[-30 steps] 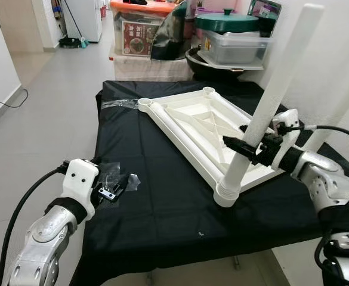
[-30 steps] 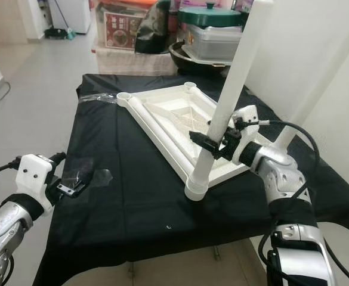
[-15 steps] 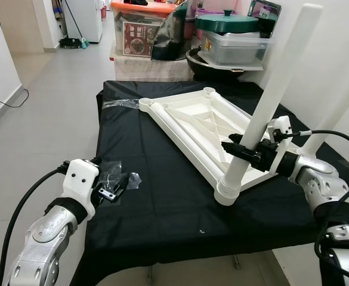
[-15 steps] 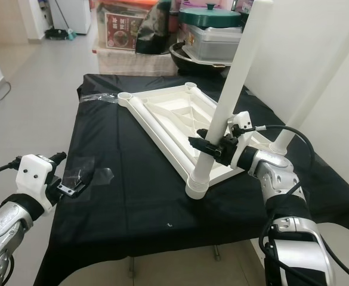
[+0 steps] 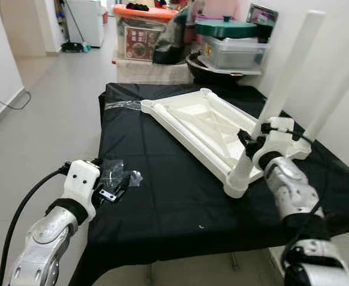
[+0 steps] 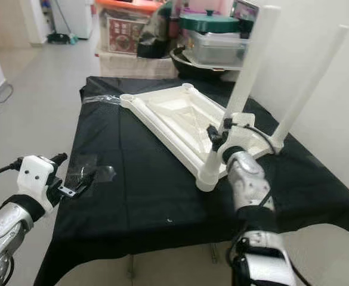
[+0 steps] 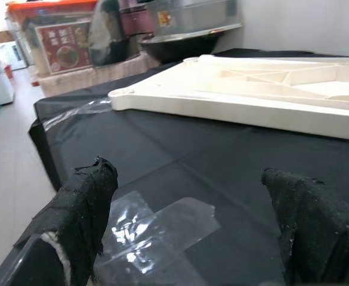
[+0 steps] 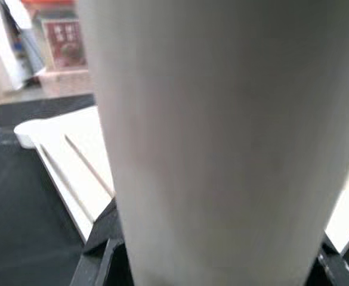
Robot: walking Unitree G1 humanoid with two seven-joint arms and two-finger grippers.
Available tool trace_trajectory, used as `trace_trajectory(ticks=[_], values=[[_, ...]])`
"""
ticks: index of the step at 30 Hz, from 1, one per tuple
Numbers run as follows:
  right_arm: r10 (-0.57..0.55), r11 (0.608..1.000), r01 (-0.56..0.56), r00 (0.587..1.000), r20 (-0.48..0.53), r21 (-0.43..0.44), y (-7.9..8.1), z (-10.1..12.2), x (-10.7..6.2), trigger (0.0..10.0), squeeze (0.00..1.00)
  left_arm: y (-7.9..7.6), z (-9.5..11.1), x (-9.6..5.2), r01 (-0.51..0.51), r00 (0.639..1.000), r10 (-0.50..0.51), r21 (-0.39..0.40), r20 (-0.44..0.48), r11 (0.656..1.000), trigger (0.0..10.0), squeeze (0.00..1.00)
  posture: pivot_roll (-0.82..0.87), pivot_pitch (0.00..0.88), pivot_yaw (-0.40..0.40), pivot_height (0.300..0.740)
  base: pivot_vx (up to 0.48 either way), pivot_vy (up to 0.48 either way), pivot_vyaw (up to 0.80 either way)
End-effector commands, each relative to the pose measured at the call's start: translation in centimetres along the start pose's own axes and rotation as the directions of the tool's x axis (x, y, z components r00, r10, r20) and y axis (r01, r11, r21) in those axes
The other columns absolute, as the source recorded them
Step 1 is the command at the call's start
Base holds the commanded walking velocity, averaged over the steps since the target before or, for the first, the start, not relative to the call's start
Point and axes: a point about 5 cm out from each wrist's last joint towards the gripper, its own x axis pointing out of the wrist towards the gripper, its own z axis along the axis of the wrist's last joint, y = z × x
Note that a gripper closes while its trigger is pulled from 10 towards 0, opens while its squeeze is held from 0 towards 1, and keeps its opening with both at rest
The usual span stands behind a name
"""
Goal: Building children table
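right hand [image 5: 250, 142] pinches the near leg [image 5: 277, 102] standing in the inverted tabletop [image 5: 207, 126] on the desk [image 5: 162, 196]. left hand [image 5: 107, 189] spread, tabletop at its 2 o'clock, apart.

The right gripper [image 5: 250, 143] has apparently turned around the table leg [image 5: 275, 101].

1. A home: tiled floor [image 5: 49, 113] running into a hallway.
2. Household goods stacked behind the black-draped table [image 5: 162, 179]: lidded pots [image 5: 225, 27], storage box [image 5: 141, 33], wok [image 5: 213, 62].
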Motion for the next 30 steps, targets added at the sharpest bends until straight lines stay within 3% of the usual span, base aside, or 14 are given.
trace_trajectory(ticks=[1, 2, 8, 10, 11, 12, 13, 14, 15, 21, 22, 23, 28, 30], values=[[-0.069, 0.996, 0.074, 0.990, -0.123, 0.039, 2.3, -2.4, -1.6, 0.0, 0.00, -0.4, -0.2, 0.3, 0.018, 1.000, -0.018, 0.004, -0.007, 1.000, 10.0, 0.00, 0.08, 0.000, -0.107, 0.740, 0.000, 0.000, 0.00], [-0.059, 0.996, 0.068, 0.990, -0.125, 0.064, 5.9, -2.5, -3.0, 0.0, 0.00, -0.4, 0.0, 0.6, 0.019, 1.000, -0.019, 0.001, -0.003, 1.000, 10.0, 0.00, 0.07, 0.000, -0.102, 0.740, 0.000, 0.000, 0.00], [-0.023, 0.998, 0.030, 0.992, -0.128, 0.049, 7.1, -2.2, -2.9, 0.0, 0.00, -0.1, 0.1, 0.8, 0.011, 1.000, -0.011, 0.007, -0.001, 1.000, 10.0, 0.00, 0.07, 0.000, -0.108, 0.740, 0.000, 0.000, 0.00], [-0.028, 0.998, 0.034, 0.991, -0.132, 0.043, 7.3, -2.1, -2.9, 3.2, 0.00, 0.0, 0.0, 0.8, 0.005, 1.000, -0.005, 0.009, -0.001, 1.000, 10.0, 0.00, 0.07, 0.000, -0.110, 0.740, 0.000, 0.000, 0.00], [-0.019, 0.998, 0.026, 0.991, -0.130, 0.050, 7.4, -1.9, -3.0, 10.0, 0.00, 0.0, 0.0, 0.8, 0.002, 1.000, -0.002, 0.008, -0.002, 1.000, 10.0, 0.00, 0.07, 0.000, -0.110, 0.740, 0.000, 0.000, 0.00], [-0.019, 0.998, 0.026, 0.991, -0.130, 0.050, 7.4, -1.9, -3.0, 10.0, 0.00, 0.0, 0.0, 0.8, 0.002, 1.000, -0.002, 0.008, -0.002, 1.000, 10.0, 0.00, 0.07, 0.000, -0.110, 0.740, 0.000, 0.000, 0.00], [-0.025, 0.998, 0.032, 0.991, -0.128, 0.052, 7.4, -1.5, -3.3, 10.0, 0.42, -0.1, 0.0, 0.8, 0.002, 1.000, -0.002, 0.006, -0.002, 1.000, 10.0, 0.00, 0.06, 0.000, -0.108, 0.740, 0.000, 0.000, 0.00], [-0.025, 0.998, 0.032, 0.991, -0.128, 0.052, 7.4, -1.5, -3.3, 10.0, 0.42, -0.1, 0.0, 0.8, 0.002, 1.000, -0.002, 0.006, -0.002, 1.000, 10.0, 0.00, 0.06, 0.000, -0.108, 0.740, 0.000, 0.000, 0.00], [-0.042, 0.997, 0.048, 0.994, -0.096, 0.062, 7.0, -0.3, -3.7, 10.0, 1.00, -0.2, -0.1, 0.8, 0.006, 1.000, -0.006, 0.002, -0.003, 1.000, 10.0, 0.00, 0.06, 0.000, -0.102, 0.740, 0.000, 0.000, 0.00], [-0.045, 0.997, 0.048, 0.998, -0.048, 0.061, 6.3, 1.3, -3.9, 10.0, 1.00, -0.2, -0.1, 0.8, 0.010, 1.000, -0.010, 0.001, -0.003, 1.000, 10.0, 0.00, 0.05, 0.000, -0.095, 0.740, 0.000, 0.000, 0.00], [-0.015, 0.997, 0.017, 0.999, -0.031, 0.072, 6.2, 2.0, -3.9, 10.0, 0.33, -0.1, -0.1, 0.9, 0.012, 1.000, -0.012, 0.003, -0.003, 1.000, 10.0, 0.00, 0.05, 0.000, -0.091, 0.740, 0.000, 0.000, 0.00], [0.038, 0.997, -0.038, 0.999, 0.009, 0.060, 5.8, 3.1, -3.9, 10.0, 0.00, -0.1, 0.0, 1.0, 0.013, 1.000, -0.013, 0.004, -0.002, 1.000, 10.0, 0.00, 0.04, 0.000, -0.087, 0.740, 0.000, 0.000, 0.00], [0.304, 0.947, -0.311, 0.949, 0.084, 0.079, 5.6, 5.0, -4.3, 10.0, 0.00, -0.2, -0.1, 1.2, 0.020, 1.000, -0.020, 0.005, -0.001, 1.000, 10.0, 0.00, 0.03, 0.000, -0.083, 0.740, 0.000, 0.000, 0.00], [0.626, 0.776, -0.630, 0.773, 0.104, 0.011, 5.7, 5.2, -5.8, 10.0, 0.00, -0.4, -0.2, 1.3, 0.029, 1.000, -0.029, 0.001, 0.002, 1.000, 10.0, 0.00, 0.02, 0.000, -0.080, 0.740, 0.000, 0.000, 0.00]])
